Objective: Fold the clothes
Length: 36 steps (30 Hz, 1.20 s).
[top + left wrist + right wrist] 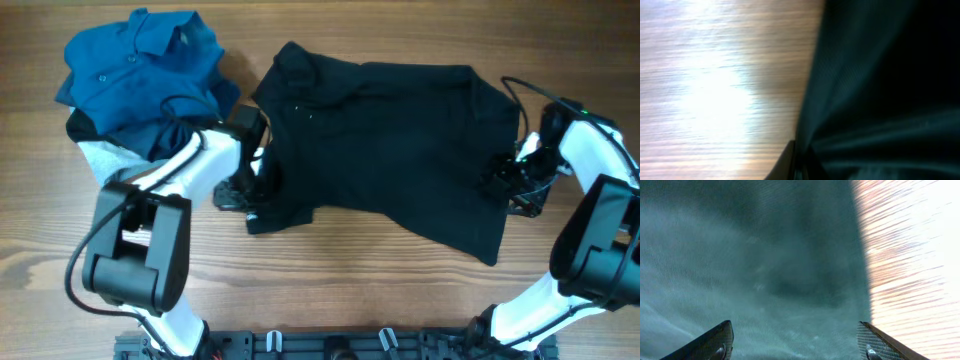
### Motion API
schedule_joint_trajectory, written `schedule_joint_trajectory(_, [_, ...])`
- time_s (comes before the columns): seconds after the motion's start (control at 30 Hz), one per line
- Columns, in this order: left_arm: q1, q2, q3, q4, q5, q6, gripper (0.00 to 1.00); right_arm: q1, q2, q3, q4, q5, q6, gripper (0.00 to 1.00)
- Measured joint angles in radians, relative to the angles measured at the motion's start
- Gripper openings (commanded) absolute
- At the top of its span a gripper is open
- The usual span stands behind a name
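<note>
Overhead: black shirt lies spread, mostly flat, on the wooden table between the two grippers. Left gripper sits at its one side edge, right gripper at the opposite edge. Outboard of the left gripper and behind it is a rumpled blue collared shirt heaped on a pale garment. Only this view shows that pile, and only this view shows the shirt's full outline: irregular, with one lower corner trailing down near the right gripper.

Left wrist cam is heavily blurred. Its fingers show as dark wedges close together at the bottom edge. Dark cloth creases fan out from that spot, so it reads as pinched onto the shirt edge. Bare wood with strong glare is on one side of the fingers, fabric on the other.

Right wrist cam: the two fingertips are spread wide, nothing between them. The shirt lies under and ahead of them, and its edge runs just inside one fingertip, with glaring wood grain past it.

Materials: close up, the cloth has a fine mesh-like knit, matte, and reads dark teal under the wrist lighting where overhead shows plain black. The table is a light wood laminate with straight grain. Arm links are white shells with black joints.
</note>
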Motion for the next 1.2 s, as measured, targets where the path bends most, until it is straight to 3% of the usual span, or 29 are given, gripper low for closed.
schedule_joint_trajectory(0.13, [0.119,-0.066,0.077,-0.161,-0.03,-0.005,0.04,-0.087,0.0,0.001,0.029,-0.021,-0.01,0.74])
schedule_joint_trajectory(0.2, [0.175,-0.146,0.105,-0.184,-0.035,-0.007,0.04,-0.085,0.0,-0.004,0.055,-0.048,-0.016,0.62])
schedule_joint_trajectory(0.27, [0.193,-0.206,0.11,-0.19,-0.035,-0.008,0.04,-0.065,0.0,-0.029,0.079,-0.063,-0.016,0.57])
schedule_joint_trajectory(0.3, [0.194,-0.227,0.111,-0.191,-0.035,-0.008,0.04,-0.049,-0.001,-0.056,0.09,-0.079,-0.021,0.46])
schedule_joint_trajectory(0.4, [0.194,-0.239,0.111,-0.191,-0.035,-0.008,0.04,-0.009,-0.005,-0.129,0.099,-0.122,-0.024,0.34])
schedule_joint_trajectory(0.5, [0.193,-0.239,0.111,-0.19,-0.035,-0.008,0.04,0.001,-0.013,-0.157,0.122,-0.18,-0.058,0.04])
schedule_joint_trajectory(0.6, [0.194,-0.239,0.111,-0.186,-0.035,-0.008,0.04,-0.003,-0.013,-0.146,0.142,-0.189,-0.054,0.04])
schedule_joint_trajectory(0.73, [0.194,-0.239,0.111,-0.187,-0.043,-0.008,0.04,-0.058,-0.013,0.026,0.057,-0.064,-0.008,0.04])
schedule_joint_trajectory(0.77, [0.193,-0.239,0.111,-0.188,-0.044,-0.008,0.04,-0.084,-0.013,0.092,0.036,-0.022,-0.003,0.19])
schedule_joint_trajectory(0.8, [0.193,-0.239,0.111,-0.187,-0.046,-0.008,0.04,-0.113,-0.013,0.153,0.025,0.005,0.003,0.5])
schedule_joint_trajectory(0.87, [0.194,-0.239,0.111,-0.188,-0.059,-0.008,0.04,-0.154,-0.013,0.22,0.021,0.039,0.01,0.7])
schedule_joint_trajectory(1.1, [0.194,-0.239,0.111,-0.187,-0.066,-0.008,0.05,-0.172,-0.014,0.137,-0.064,0.061,0.01,0.73])
schedule_joint_trajectory(1.2, [0.194,-0.239,0.111,-0.188,-0.046,-0.008,0.19,-0.171,-0.014,0.001,0.014,0.027,0.009,0.73])
